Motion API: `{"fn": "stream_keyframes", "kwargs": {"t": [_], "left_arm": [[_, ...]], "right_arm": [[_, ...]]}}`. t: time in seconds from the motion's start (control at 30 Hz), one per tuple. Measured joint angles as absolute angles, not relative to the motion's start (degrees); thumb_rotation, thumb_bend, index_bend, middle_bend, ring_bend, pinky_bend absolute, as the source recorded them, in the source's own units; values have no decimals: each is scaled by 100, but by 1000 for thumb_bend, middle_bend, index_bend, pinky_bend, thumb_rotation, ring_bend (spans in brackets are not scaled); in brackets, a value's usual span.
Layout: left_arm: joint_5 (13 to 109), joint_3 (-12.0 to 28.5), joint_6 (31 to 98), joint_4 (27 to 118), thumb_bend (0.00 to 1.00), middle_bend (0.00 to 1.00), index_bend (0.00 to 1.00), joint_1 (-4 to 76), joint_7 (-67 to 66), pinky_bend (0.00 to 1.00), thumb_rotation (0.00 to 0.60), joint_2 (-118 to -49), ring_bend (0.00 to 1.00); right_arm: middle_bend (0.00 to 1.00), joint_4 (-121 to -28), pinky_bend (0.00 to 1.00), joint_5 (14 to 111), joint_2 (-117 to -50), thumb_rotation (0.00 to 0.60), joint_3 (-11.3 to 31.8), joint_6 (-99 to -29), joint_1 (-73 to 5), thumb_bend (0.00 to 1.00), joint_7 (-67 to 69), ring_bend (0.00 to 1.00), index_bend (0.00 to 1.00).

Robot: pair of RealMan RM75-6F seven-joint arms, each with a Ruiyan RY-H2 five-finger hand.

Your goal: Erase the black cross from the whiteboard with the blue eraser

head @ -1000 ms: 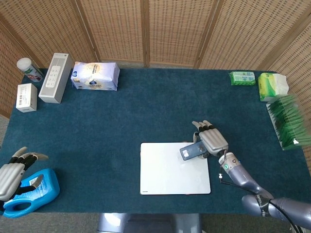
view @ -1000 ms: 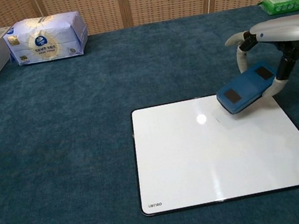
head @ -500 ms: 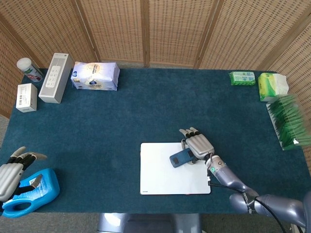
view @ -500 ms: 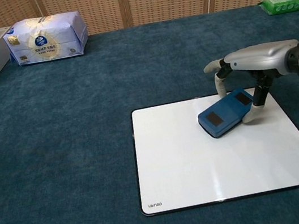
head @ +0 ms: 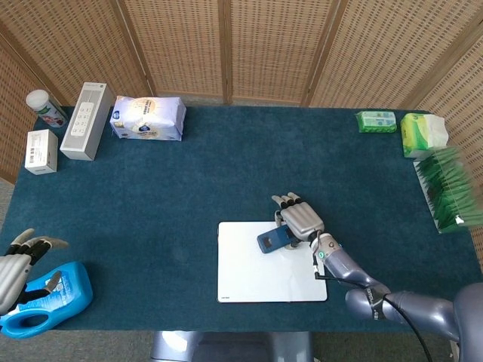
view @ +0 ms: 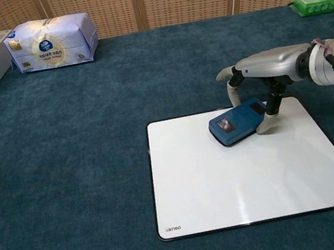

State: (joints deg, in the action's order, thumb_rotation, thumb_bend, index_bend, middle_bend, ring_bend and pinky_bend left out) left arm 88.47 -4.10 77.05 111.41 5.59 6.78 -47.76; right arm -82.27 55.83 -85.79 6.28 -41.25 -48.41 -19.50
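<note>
The white whiteboard lies flat on the blue cloth near the front edge; no black mark shows on its surface. My right hand grips the blue eraser from above and presses it onto the board's upper middle part. My left hand hovers at the far left front with fingers spread, holding nothing, just above a blue bottle; the chest view does not show it.
A tissue pack and a grey box stand at the back left, with a small white box and a can. Green packs sit at the back right, and a green rack at the right edge.
My right hand has lowered the eraser leftward onto the board, from above its right top corner to the upper middle. The left hand stayed nearly still.
</note>
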Motion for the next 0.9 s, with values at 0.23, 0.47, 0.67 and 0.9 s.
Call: {"fn": "stream_keyframes", "kwargs": {"t": [0.23, 0.47, 0.67, 0.9], "left_arm": [[8865, -389, 7644, 11127, 490, 291, 268, 611, 679, 70, 600, -4812, 211], [8881, -363, 7586, 11118, 490, 291, 267, 672, 675, 69, 600, -4836, 211], [8892, -372, 7607, 11109, 490, 291, 268, 661, 691, 69, 600, -4837, 211], [8900, -398, 7714, 11088, 490, 291, 268, 586, 738, 69, 600, -4791, 211]], "right_arm": [[55, -8483, 0, 5638, -8383, 600, 496, -4299, -4728, 33, -1977, 0, 636], [55, -8903, 0, 5720, -8156, 600, 338, -4559, -4541, 32, -2027, 0, 636], [55, -9117, 0, 5760, -8093, 600, 204, -4648, -4453, 32, -2131, 0, 636], [55, -8970, 0, 5722, -8311, 600, 274, -4503, -4602, 31, -2183, 0, 636]]}}
